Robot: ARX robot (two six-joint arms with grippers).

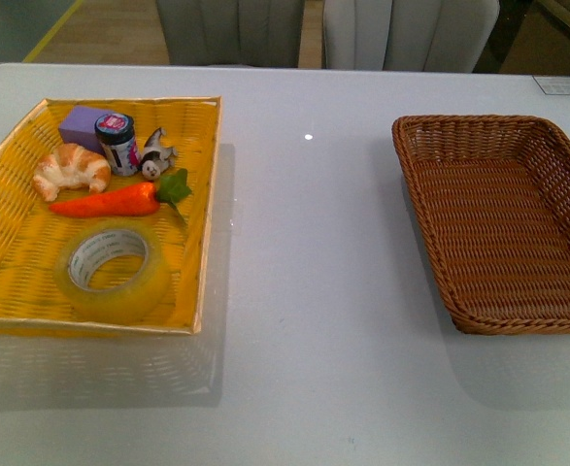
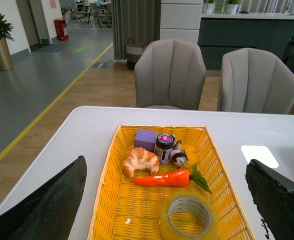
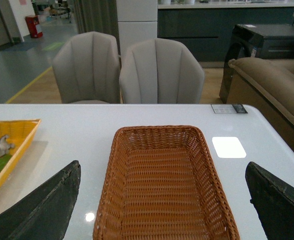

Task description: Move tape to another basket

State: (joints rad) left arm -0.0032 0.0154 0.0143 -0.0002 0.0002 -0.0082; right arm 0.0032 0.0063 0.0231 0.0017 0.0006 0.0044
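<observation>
Left claw is spread wide, with nothing between its dark fingers, and it faces down the length of the yellow basket. The tape lies flat just ahead of and below this claw, in the end of the yellow basket nearest to it. Its hole faces up and it touches no other item.

Just beyond the tape from the claw, a carrot lies across the basket. Farther off, a croissant, a purple block, a jar and a small toy figure sit bunched at the far end.

Right claw is likewise spread and grips nothing. The brown basket rests on the white bench straight ahead of this claw, its long side running away from it, with its woven floor fully in view. Two grey chairs stand past the far edge of the bench.

The front camera shows the tape well apart from the brown basket, with a bare stretch of bench between the two baskets.
</observation>
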